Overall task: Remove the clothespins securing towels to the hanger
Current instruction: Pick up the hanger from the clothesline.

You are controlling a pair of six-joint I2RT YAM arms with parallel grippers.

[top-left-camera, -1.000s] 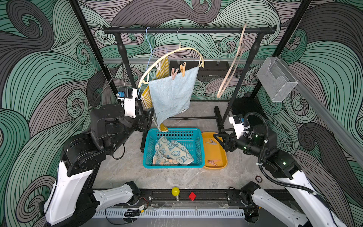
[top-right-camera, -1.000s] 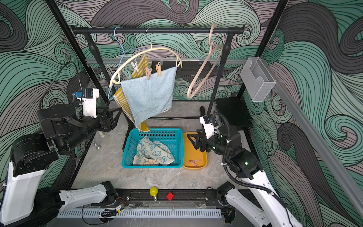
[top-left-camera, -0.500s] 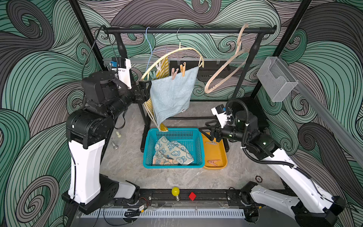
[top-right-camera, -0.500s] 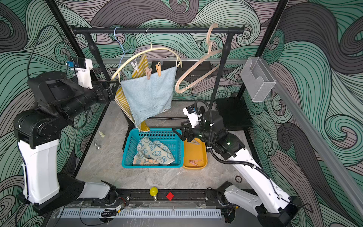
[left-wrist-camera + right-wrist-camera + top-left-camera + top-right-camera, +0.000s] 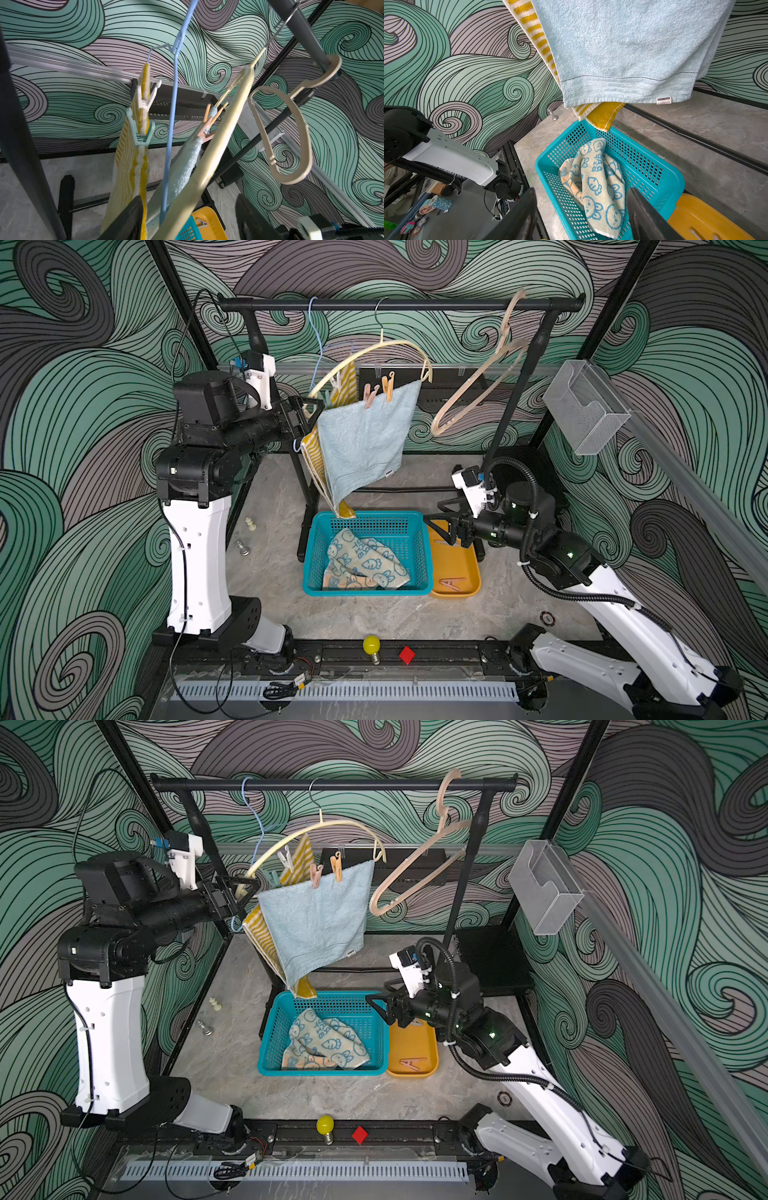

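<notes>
Your left gripper [image 5: 311, 409] is released; the cream hanger [image 5: 224, 133] passes between its fingers. Just ahead, the mint clothespin [image 5: 141, 137] and white clothespin [image 5: 145, 101] pinch the striped towel [image 5: 133, 166]. Your right gripper [image 5: 441, 526] is released, empty, above the orange tray [image 5: 457, 564] on the grey marbled surface [image 5: 270, 572]. Swirl-patterned green walls [image 5: 62, 406] enclose both arms.

No text is legible; the label [image 5: 664, 100] on the blue towel [image 5: 623, 52] is too small.

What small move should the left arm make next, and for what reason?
Probably close the left gripper on the cream hanger: its open jaws appear to stand around the hanger's end, and a pink clothespin and an orange clothespin pin the blue towel to it.
</notes>
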